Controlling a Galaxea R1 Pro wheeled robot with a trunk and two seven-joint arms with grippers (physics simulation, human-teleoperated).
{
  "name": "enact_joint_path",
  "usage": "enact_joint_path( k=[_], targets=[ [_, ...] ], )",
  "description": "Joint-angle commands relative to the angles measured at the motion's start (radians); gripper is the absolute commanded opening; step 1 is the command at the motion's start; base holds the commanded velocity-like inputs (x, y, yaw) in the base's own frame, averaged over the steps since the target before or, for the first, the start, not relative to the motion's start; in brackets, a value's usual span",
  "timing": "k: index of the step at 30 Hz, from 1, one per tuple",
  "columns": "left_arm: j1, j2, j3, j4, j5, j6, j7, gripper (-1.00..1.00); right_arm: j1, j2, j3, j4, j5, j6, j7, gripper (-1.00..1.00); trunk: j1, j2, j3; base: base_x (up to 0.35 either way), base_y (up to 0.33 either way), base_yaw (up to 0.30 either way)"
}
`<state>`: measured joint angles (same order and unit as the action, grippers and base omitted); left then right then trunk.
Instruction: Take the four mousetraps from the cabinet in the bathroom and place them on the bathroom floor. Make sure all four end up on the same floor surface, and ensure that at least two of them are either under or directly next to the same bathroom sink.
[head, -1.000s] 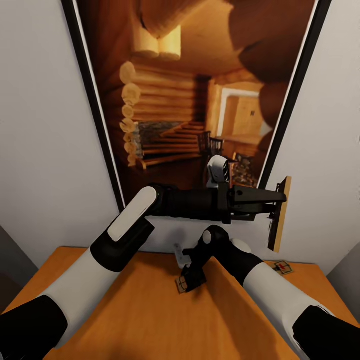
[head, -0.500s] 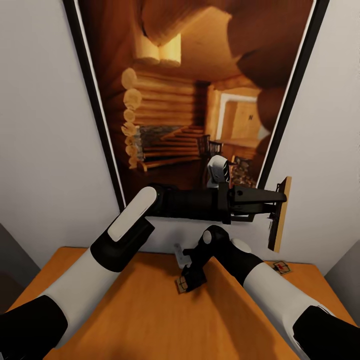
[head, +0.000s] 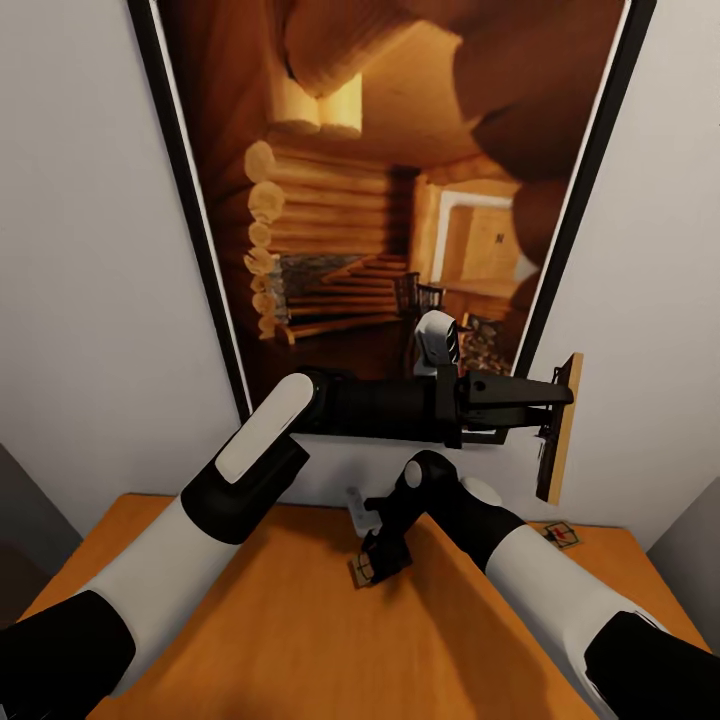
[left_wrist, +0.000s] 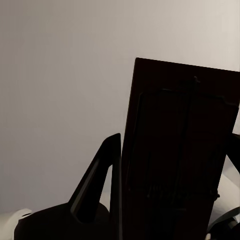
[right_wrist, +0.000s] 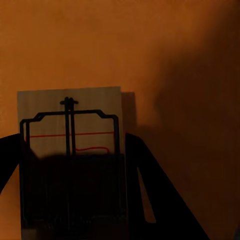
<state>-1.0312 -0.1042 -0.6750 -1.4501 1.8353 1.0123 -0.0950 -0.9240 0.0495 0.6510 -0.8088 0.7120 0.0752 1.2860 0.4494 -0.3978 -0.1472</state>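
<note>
The left hand clamps a mousetrap edgewise, right hand closed on another (light, stiff boards, best pinched by the edges) over the orange cabinet.

We find no words, numbers, labels or brand names that we can read in any of the views. The mousetrap under the right wrist camera bears only a thin red line, and the mousetrap lying at the far right of the desk bears only a small red mark; neither forms letters or figures.
</note>
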Motion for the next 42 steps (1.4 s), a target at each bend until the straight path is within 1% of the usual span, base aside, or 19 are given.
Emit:
enact_joint_path(
  k=[1,14,24,42],
  targets=[
    [-0.001,0.0,0.0,0.001,-0.011,0.002,-0.008,-1.0,-0.001,0.0,0.001,-0.001,0.0,0.013,0.005,-1.0,0.001,-0.002,-0.002,0.0,0.0,0.0],
    [-0.001,0.0,0.0,0.001,-0.011,0.002,-0.008,-1.0,-0.001,-0.001,0.001,-0.003,-0.002,0.015,0.006,-1.0,0.001,-0.002,-0.002,0.0,0.0,0.0],
    [-0.001,0.0,0.0,0.001,-0.011,0.002,-0.008,-1.0,-0.001,0.001,0.001,-0.007,-0.002,0.041,0.006,-1.0,0.001,-0.002,-0.002,0.0,0.0,0.0],
    [-0.001,0.0,0.0,0.001,-0.011,0.002,-0.008,-1.0,-0.001,0.001,0.001,-0.007,-0.002,0.043,0.005,-1.0,0.001,-0.002,-0.002,0.0,0.0,0.0]
  ],
)
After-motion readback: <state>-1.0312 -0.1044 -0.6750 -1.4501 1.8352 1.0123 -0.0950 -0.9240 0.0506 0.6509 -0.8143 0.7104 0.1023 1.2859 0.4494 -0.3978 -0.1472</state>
